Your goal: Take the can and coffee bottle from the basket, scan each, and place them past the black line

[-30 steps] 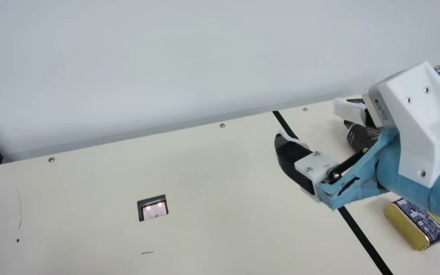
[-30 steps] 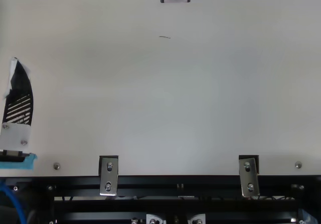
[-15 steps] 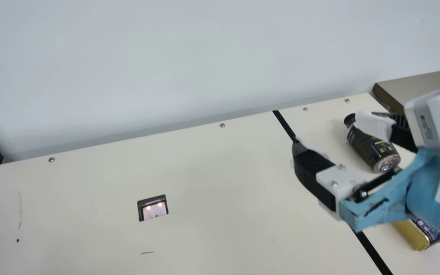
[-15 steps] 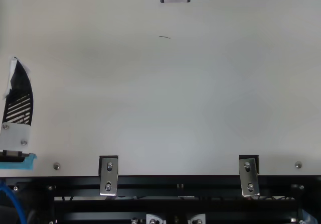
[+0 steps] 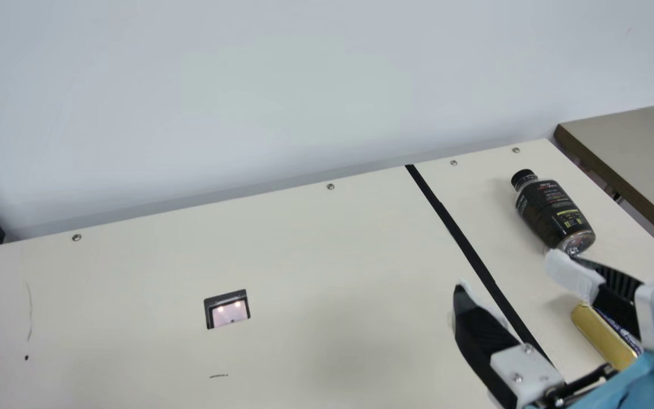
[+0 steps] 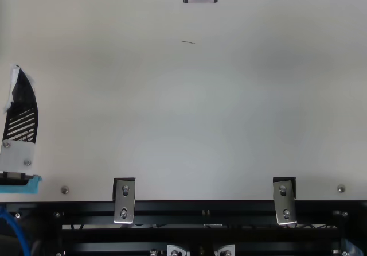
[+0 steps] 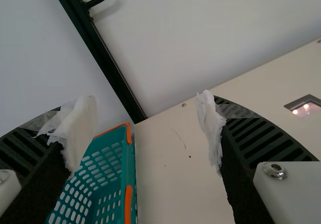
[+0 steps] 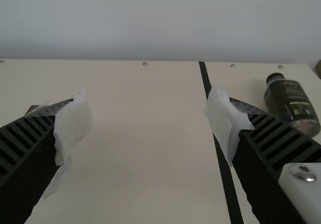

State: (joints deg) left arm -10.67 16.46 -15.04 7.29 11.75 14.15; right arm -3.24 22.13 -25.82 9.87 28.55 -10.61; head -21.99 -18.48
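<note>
- Since the earlier frame, I had moved my right gripper (image 5: 506, 270) toward main view's five o'clock; fingers stood wide.
- My left gripper (image 6: 22, 109), at top view's nine o'clock, also stood wide.
- Past the black line (image 5: 466, 245), main view: coffee bottle (image 5: 554, 213) lay sideways, three o'clock; can (image 5: 600, 335), four o'clock.

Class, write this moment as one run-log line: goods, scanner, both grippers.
bottle: on its side, past black line | can: past black line, partly hidden | scanner: lit | left gripper: open, empty | right gripper: open, empty
</note>
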